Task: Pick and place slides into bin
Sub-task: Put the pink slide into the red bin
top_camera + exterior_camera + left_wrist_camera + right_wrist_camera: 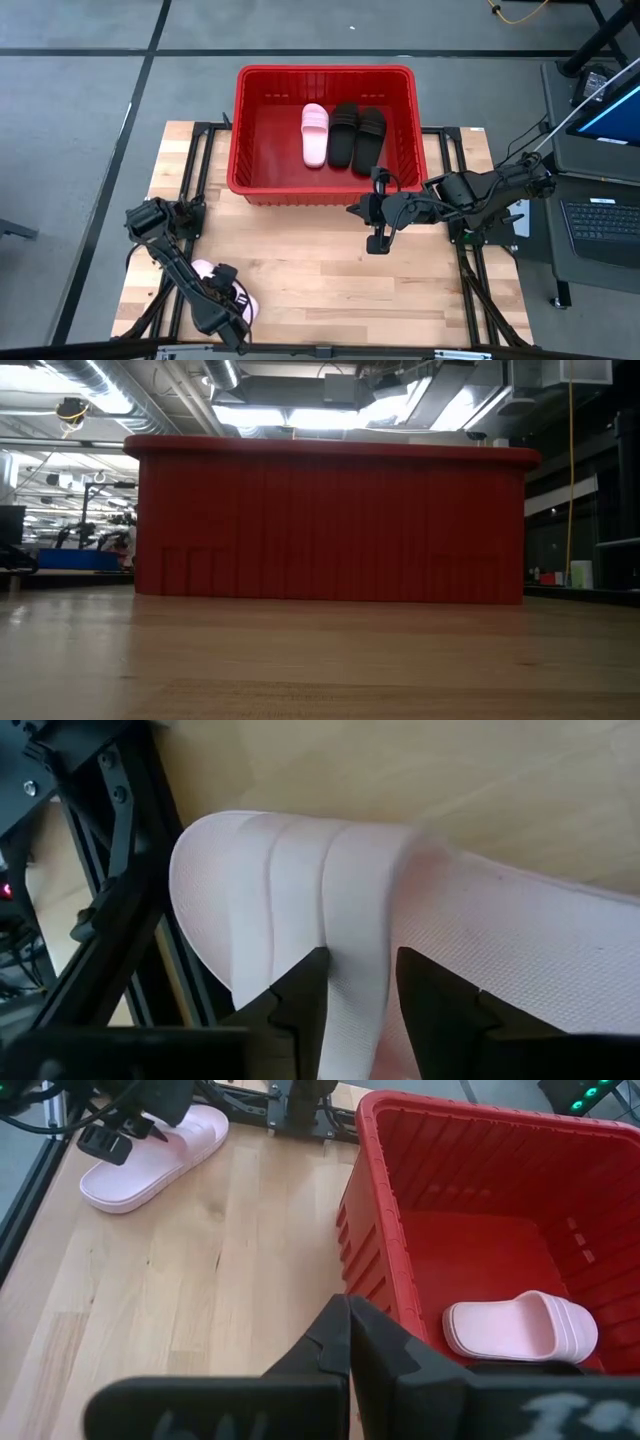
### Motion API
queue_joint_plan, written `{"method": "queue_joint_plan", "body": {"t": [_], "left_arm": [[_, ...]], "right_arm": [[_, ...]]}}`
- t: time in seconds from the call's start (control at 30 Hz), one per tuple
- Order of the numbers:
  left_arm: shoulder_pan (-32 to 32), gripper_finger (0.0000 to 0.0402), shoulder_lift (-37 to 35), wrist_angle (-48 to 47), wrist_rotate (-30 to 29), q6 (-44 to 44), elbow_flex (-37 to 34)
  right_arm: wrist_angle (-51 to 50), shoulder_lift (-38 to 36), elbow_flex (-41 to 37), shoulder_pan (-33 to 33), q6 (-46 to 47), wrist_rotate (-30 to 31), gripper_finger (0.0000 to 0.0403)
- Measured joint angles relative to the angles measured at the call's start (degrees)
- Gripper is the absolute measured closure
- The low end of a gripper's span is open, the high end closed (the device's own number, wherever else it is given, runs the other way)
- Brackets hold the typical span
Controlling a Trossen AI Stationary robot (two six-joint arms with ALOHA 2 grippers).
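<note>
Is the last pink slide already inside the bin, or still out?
Out: pink slide lies on the table, left claw at its strap.

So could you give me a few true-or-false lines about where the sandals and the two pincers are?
1. Three slides lie in the bin. True: pink slide, two black slides.
2. The last pink slide sits on the table. True.
3. The right pincer holds a slide. False: it is shut on nothing, beside the bin.
4. The left pincer hangs above the bin. False: it is at the last pink slide's strap, fingers open.
</note>
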Motion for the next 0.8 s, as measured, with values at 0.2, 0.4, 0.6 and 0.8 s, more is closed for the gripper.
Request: {"method": "queue_joint_plan", "body": {"t": [0.2,0.4,0.6,0.8], "left_arm": [[-0.11,0.0308,0.02,-0.19,-0.02,1.46,0.02],[-0.66,0.0354,0.0,-0.16,-0.2,1.62,0.02],[-0.68,0.0394,0.0,-0.13,-0.2,3.18,0.04],[-0.55,0.0397,0.02,-2.2,-0.2,3.82,1.6]], "right_arm": [[0.01,0.0,0.0,0.0,0.13,-0.02,0.0397],[0.01,0.0,0.0,0.0,0.04,-0.04,0.0397],[0.01,0.0,0.0,0.0,-0.16,-0.04,0.0397],[0.01,0.0,0.0,0.0,-1.42,-0.07,0.0397]]}}
